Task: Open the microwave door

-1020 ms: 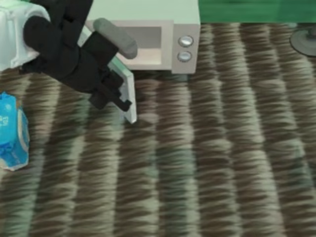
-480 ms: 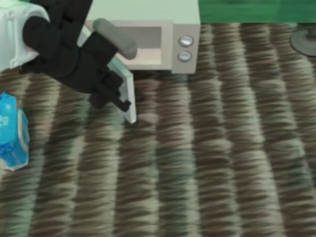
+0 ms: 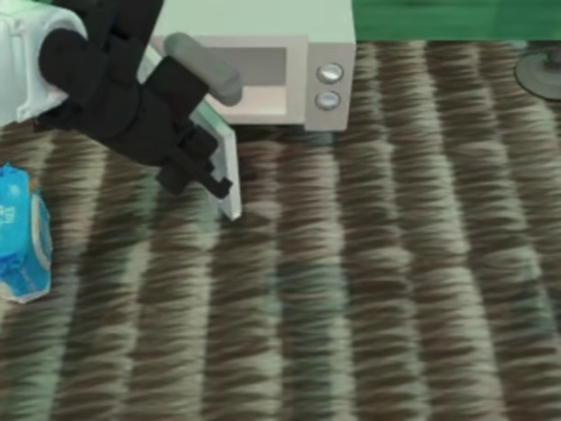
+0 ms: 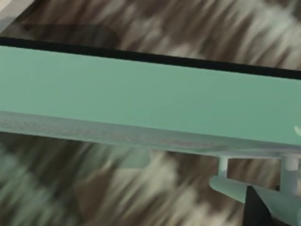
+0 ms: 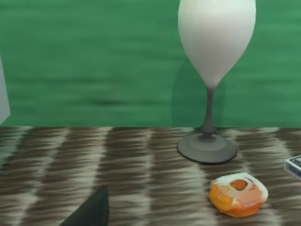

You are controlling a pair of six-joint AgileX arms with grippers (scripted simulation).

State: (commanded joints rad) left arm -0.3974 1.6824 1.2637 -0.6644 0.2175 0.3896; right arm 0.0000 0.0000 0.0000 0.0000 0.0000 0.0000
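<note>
Standing at the far edge of the table, left of centre in the top view, the small pale mint-white boxy microwave shows its cavity, with two round silver knobs stacked on its right front panel. The microwave door, one flat pale panel, is swung out toward the near side, its free edge ending just past the left gripper. That black gripper sits against the door's outer face at the free edge; in the left wrist view a dark fingertip lies on the pale bar handle, which stands off the door on two short posts, but whether the fingers are clamped on it cannot be told. Left of the gripper, near the table's left edge, lies one blue and white packet. The right gripper appears only as a dark tip in the right wrist view, which looks at one white stemmed glass-shaped object on a grey foot, one orange round packaged item and one blue box corner, all resting on the brown striped table.
</note>
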